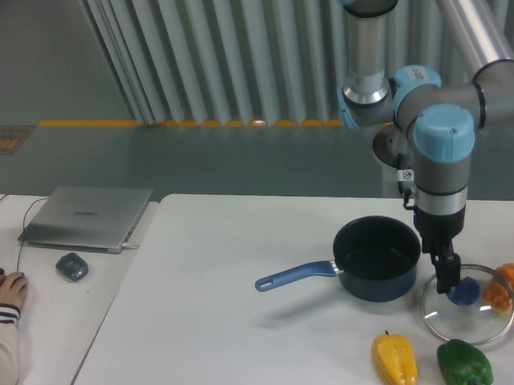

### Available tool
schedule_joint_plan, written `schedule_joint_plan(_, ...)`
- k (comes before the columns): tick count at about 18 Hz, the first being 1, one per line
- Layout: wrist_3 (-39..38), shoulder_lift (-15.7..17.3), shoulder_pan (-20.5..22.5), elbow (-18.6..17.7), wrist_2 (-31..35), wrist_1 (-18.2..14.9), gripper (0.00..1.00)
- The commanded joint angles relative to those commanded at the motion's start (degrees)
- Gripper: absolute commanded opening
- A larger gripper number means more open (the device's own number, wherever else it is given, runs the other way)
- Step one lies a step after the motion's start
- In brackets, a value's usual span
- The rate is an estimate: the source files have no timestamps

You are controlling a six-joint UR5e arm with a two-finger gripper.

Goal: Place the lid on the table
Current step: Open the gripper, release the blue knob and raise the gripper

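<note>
The round clear glass lid [480, 323] with a silver rim and blue knob [467, 292] is to the right of the dark blue saucepan [377, 257], lying on the white table [236, 310]. It looks tilted towards the camera. Its front edge is behind a green pepper. My gripper [447, 284] reaches straight down onto the knob and is fully open. The dark fingers [444, 273] cover the knob's left side.
The saucepan is open, with its blue handle [295, 277] pointing left. A yellow pepper [395, 361] and a green pepper [465, 366] lie at the front right. An orange vegetable [507, 284] is at the far right. A laptop [87, 216], a mouse [71, 265] and a person's hand [4, 289] are at the left.
</note>
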Motion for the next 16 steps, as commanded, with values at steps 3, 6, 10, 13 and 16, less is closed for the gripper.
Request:
schedule_joint_plan(3, 0.1, 0.2, 0.4, -1.5, -0.1, -0.1, 1.00)
schedule_joint_plan(6, -0.1, 1.2, 0.4, -1.7, -0.1, -1.1, 1.00)
schedule_joint_plan(10, -0.3, 1.6, 0.5, -1.7, -1.6, -2.2, 1.00)
schedule_joint_plan(13, -0.4, 2.2, 0.6, -1.7, -1.6, -3.9, 1.00)
schedule_joint_plan(16, -1.3, 2.3, 0.8, -1.5, -1.5, -4.7, 1.00)
